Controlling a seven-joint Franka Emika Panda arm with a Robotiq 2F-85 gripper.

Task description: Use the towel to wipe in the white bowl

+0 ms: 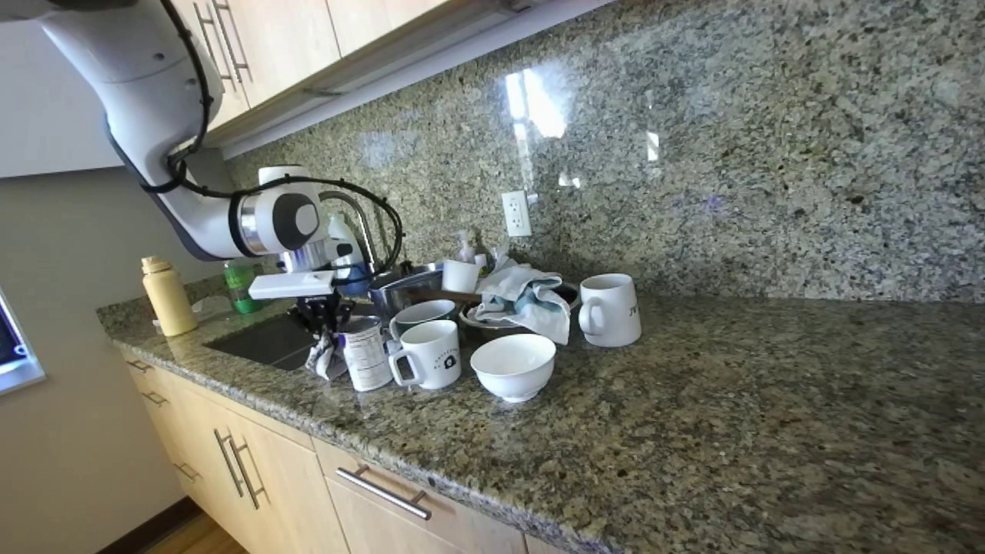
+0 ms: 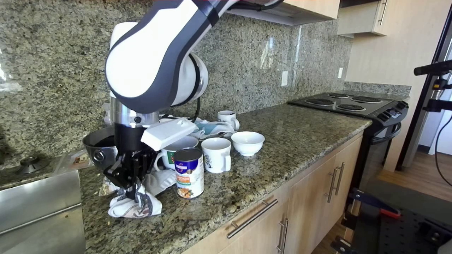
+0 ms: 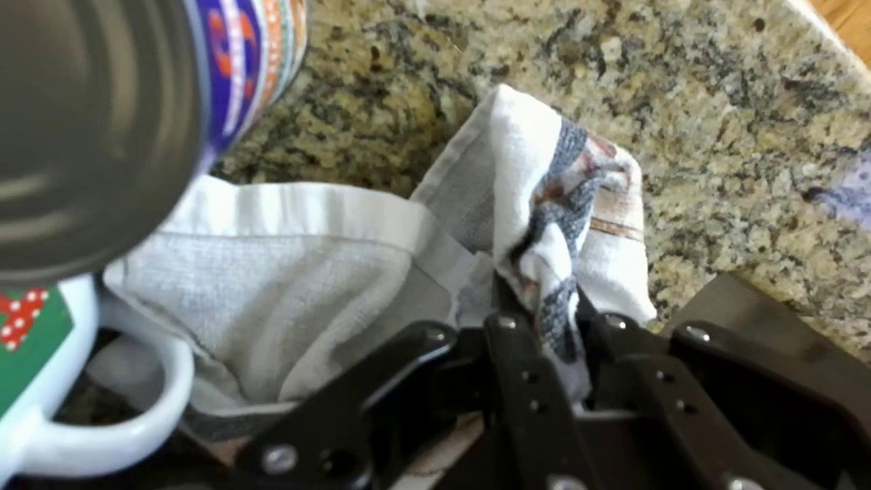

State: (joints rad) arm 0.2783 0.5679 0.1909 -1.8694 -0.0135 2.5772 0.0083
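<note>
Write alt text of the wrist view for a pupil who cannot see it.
The black gripper pinches a bunched whitish towel with dark stripes on a speckled counter. On the picture's left are a can, seen from above, and part of a white-handled mug.

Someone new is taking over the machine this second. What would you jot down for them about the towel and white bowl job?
Jaws: shut on a fold of the towel.
Towel: on the counter, beside the can.
White bowl: upright on the counter, past the can and a white mug.
Done: towel gripped.
To do: lift it, carry it to the bowl, wipe inside.
</note>
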